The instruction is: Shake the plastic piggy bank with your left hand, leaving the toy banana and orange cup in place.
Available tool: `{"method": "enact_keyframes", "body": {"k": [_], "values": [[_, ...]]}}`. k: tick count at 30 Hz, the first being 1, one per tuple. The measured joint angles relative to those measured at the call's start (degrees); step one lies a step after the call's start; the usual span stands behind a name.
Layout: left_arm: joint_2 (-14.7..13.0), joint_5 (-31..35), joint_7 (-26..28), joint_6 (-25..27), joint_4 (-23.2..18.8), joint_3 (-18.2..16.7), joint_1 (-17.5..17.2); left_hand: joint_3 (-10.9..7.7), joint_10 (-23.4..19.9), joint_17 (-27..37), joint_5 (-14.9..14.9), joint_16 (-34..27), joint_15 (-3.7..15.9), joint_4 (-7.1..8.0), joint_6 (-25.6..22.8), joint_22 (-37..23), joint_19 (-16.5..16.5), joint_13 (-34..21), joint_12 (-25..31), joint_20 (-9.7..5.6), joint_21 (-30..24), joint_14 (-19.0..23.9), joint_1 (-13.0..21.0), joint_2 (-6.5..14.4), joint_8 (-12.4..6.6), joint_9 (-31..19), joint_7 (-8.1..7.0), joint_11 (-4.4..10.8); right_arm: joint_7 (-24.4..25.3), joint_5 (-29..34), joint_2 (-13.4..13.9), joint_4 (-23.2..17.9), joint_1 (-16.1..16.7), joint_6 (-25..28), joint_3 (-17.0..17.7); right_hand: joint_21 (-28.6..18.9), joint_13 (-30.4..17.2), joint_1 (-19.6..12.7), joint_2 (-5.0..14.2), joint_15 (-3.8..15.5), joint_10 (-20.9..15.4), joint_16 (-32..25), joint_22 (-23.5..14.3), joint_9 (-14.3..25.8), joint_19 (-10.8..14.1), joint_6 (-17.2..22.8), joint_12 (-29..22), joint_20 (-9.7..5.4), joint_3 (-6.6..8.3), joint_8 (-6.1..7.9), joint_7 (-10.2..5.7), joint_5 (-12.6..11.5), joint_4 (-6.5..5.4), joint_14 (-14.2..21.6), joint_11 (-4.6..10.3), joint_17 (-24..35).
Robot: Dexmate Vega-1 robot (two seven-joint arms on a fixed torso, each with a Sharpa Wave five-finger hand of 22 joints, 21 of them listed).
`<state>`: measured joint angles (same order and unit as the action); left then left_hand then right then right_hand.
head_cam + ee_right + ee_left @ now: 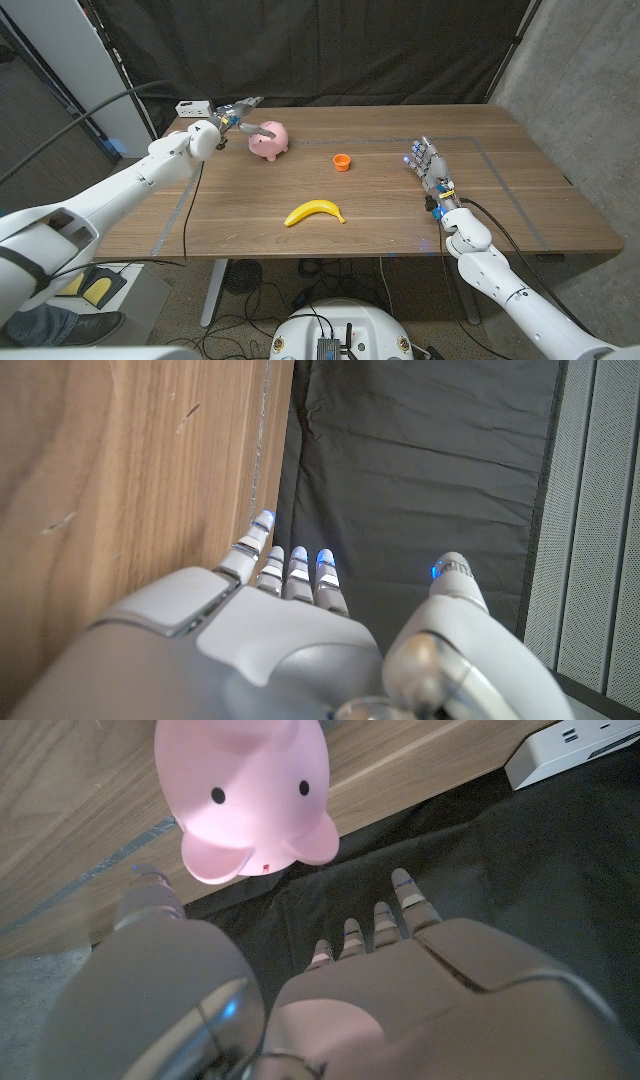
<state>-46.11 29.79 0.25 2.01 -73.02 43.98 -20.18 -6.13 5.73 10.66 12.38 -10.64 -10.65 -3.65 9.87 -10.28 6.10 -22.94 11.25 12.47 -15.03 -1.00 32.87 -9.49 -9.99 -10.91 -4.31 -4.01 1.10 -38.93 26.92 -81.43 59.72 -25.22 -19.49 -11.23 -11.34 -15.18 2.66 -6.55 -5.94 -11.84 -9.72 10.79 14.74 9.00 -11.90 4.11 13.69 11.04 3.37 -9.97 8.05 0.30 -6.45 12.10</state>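
The left robot hand hovered just beside the pink piggy bank at the desk's far left, fingers spread, holding nothing; the pig sat just to its right, snout toward the hand. The right robot hand stood released, well apart. Banana and orange cup lay mid-desk. No readable writing anywhere.

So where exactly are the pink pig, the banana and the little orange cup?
piggy bank (269,142), head view, on its pink body.
toy banana (313,212), head view, middle of its curve.
orange cup (342,161), head view, on its rim.
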Motion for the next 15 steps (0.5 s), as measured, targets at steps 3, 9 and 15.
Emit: {"method": "enact_keyframes", "body": {"k": [3, 9, 15], "values": [[0.37, 0.08, -3.34, -1.48, 1.75, 0.89, 2.02, 0.37, 0.0, -0.12, 0.29, 0.0, -0.01, -0.23, -0.44, 0.0, 0.16, 0.11, 0.0, -0.17, 0.0, 0.01, -0.01, -0.01, -0.24, 0.0, -0.43, 0.0, 0.15, 0.09, 0.04, -0.12, 0.08, -0.02, 0.04, 0.0, 0.0, 0.0, 0.0, 0.0, 0.0, 0.0, 0.0, 0.0, 0.0, 0.0, 0.0, 0.0, 0.0, 0.0, 0.0, 0.0, 0.0, 0.0, 0.0, 0.0], [0.46, 0.1, -8.83, -3.28, 3.82, 2.21, 5.28, 1.1, 0.11, -0.27, 0.77, 0.0, -0.25, -0.33, -0.99, 0.0, 0.8, 0.59, 0.23, -0.02, 0.29, -0.25, -0.3, -0.31, -0.66, 0.25, -0.9, -0.71, 0.54, 0.3, 0.1, -0.34, 0.2, -0.03, 0.08, 0.0, 0.0, 0.0, 0.0, 0.0, 0.0, 0.0, 0.0, 0.0, 0.0, -0.21, 0.0, 0.0, 0.0, 0.0, -0.21, 0.0, 0.0, 0.0, 0.0, 0.0], [0.35, 0.33, -12.12, -4.5, 4.87, 3.3, 8.02, 2.06, 1.73, -0.27, 1.74, 0.0, -0.93, -0.8, -0.21, 0.01, 1.77, 1.1, 0.23, -0.04, 0.62, -0.93, -0.3, -0.3, -0.19, 0.27, -0.81, -1.8, 1.0, 0.53, 0.16, -0.58, 0.25, 0.1, 0.11, 0.0, 0.01, 0.0, 0.0, 0.0, 0.01, 0.0, 0.0, 0.0, -0.22, -0.21, 0.0, 0.22, 0.0, 0.0, -0.21, 0.0, 0.0, 0.0, 0.01, 0.28]]}}
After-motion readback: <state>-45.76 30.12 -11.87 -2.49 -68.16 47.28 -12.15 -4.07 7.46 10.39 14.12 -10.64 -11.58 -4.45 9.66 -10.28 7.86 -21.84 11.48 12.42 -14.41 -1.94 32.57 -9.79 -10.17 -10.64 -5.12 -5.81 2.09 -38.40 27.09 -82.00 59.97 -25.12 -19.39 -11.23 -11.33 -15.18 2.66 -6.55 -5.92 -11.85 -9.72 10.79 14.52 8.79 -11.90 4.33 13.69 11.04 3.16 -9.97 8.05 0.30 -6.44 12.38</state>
